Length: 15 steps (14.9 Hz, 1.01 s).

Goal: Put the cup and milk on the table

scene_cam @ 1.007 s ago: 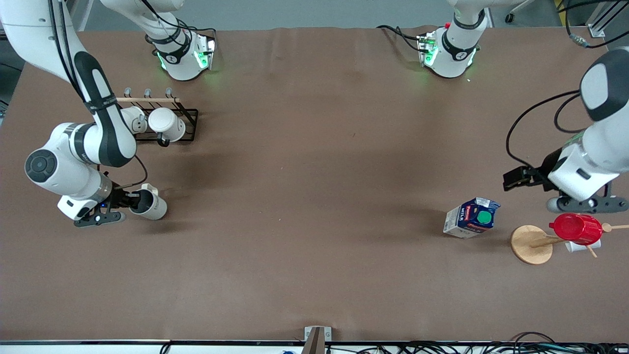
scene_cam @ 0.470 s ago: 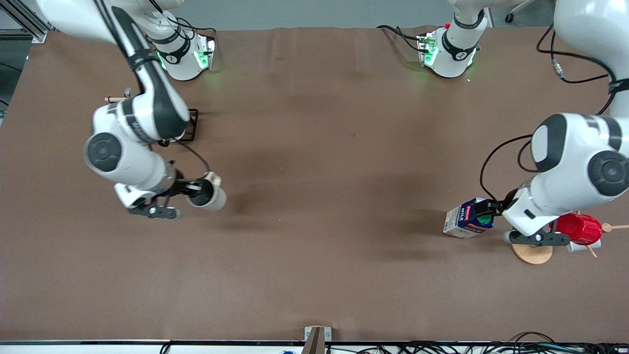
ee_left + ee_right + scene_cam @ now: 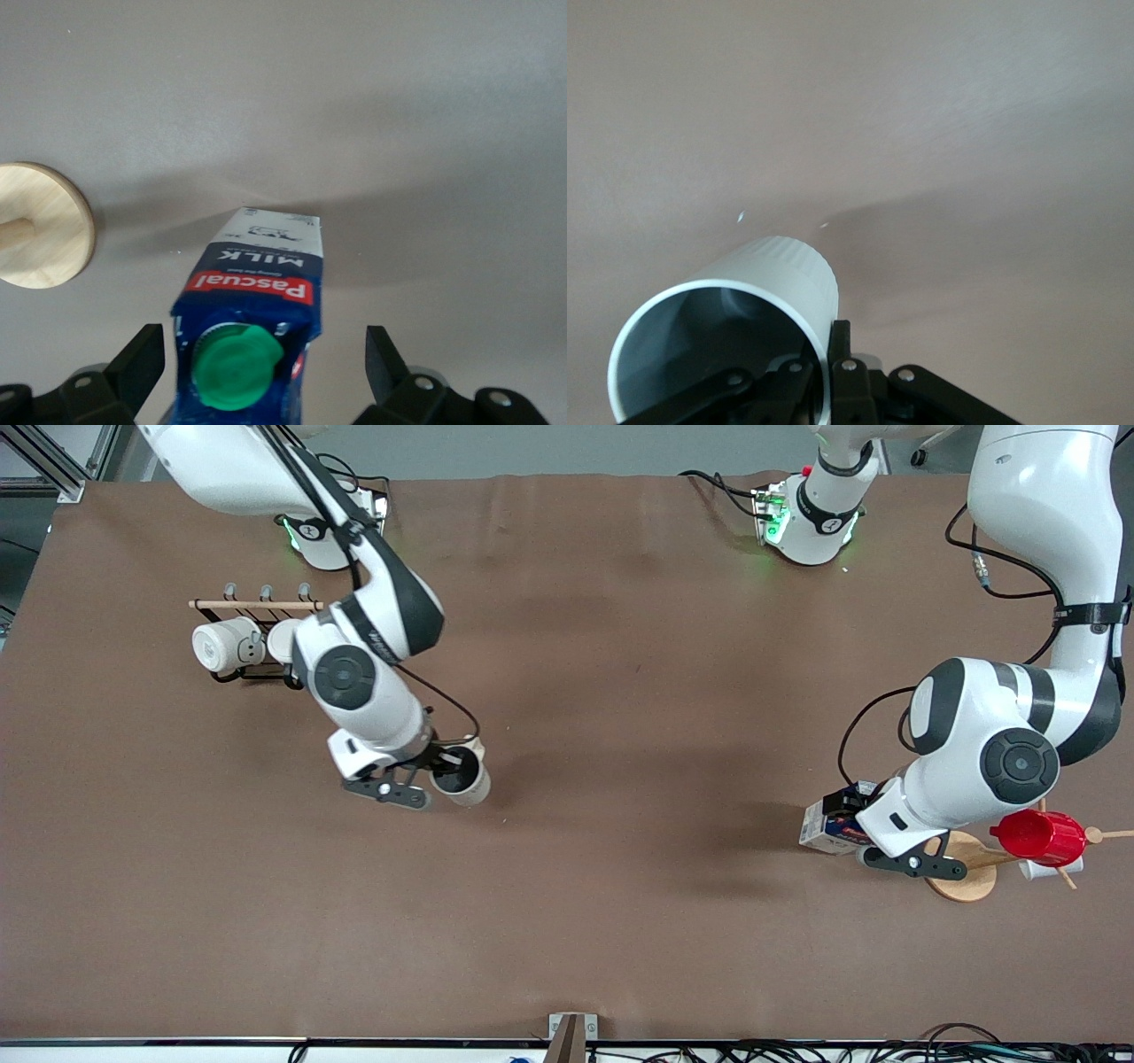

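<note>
The cream-white cup (image 3: 462,778) was held clear of the table (image 3: 620,691) by the right gripper (image 3: 440,766), whose fingers were clamped on the rim — one inside the dark interior, one outside, as the right wrist view showed (image 3: 726,341). Cup and gripper were over the middle stretch of the table, toward the right arm's end. At that end, close to the edge where the arm bases stand, a black wire rack with a wooden bar (image 3: 257,605) carried two white mugs (image 3: 223,646).

The milk carton (image 3: 828,825) stood on the table toward the left arm's end, just beside the round wooden base of a peg stand (image 3: 970,871) that bore a red cup (image 3: 1038,836). The left gripper (image 3: 842,808) was lowered around the carton's top — its fingers (image 3: 140,359) were spread wide, one on each side of the gable, and were apart from the carton's walls in the left wrist view. The green cap (image 3: 236,367) and the red label were seen between them.
</note>
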### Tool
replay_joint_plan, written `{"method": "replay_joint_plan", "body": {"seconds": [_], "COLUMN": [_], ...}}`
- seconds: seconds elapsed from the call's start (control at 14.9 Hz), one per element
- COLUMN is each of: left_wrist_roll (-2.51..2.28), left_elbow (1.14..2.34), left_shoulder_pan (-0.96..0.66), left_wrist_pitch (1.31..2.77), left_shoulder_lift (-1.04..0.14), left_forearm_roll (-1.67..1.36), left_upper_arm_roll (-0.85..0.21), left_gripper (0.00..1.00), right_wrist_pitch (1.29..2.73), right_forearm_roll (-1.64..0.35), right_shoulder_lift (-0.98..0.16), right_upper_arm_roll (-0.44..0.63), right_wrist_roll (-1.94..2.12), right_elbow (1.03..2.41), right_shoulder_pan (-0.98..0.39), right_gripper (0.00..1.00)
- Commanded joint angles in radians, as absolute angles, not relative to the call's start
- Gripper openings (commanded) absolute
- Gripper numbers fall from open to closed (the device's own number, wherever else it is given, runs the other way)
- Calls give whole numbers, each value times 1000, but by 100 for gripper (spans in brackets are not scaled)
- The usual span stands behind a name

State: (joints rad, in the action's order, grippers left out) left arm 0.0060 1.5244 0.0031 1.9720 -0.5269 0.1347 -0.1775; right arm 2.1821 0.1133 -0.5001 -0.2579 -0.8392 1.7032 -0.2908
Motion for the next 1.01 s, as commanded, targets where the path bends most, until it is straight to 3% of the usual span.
{"method": "replay_joint_plan", "body": {"seconds": [0.0,0.27,0.74,0.94], "left_wrist_roll": [46,51,46,25], "left_elbow": [1552,1575,1565,1545], "left_shoulder_pan": [17,18,17,14], "left_wrist_pitch": [1970,1957,1910,1893], "left_shoulder_lift": [-519,-511,-483,-476], "left_forearm_roll": [144,143,133,13], "left_upper_arm_roll": [-181,-181,-183,-181], "left_gripper": [100,92,24,15], "right_wrist_pitch": [2177,2229,2252,2244], "right_forearm_roll": [179,204,241,235], "right_shoulder_lift": [-592,-627,-652,-650], "right_upper_arm_roll": [-259,-259,-259,-259], "right_wrist_roll": [-925,-943,-943,-945], "right_elbow": [1606,1598,1595,1598], "right_shoulder_pan": [-345,-377,-413,-425], "right_gripper": [0,0,2,2]}}
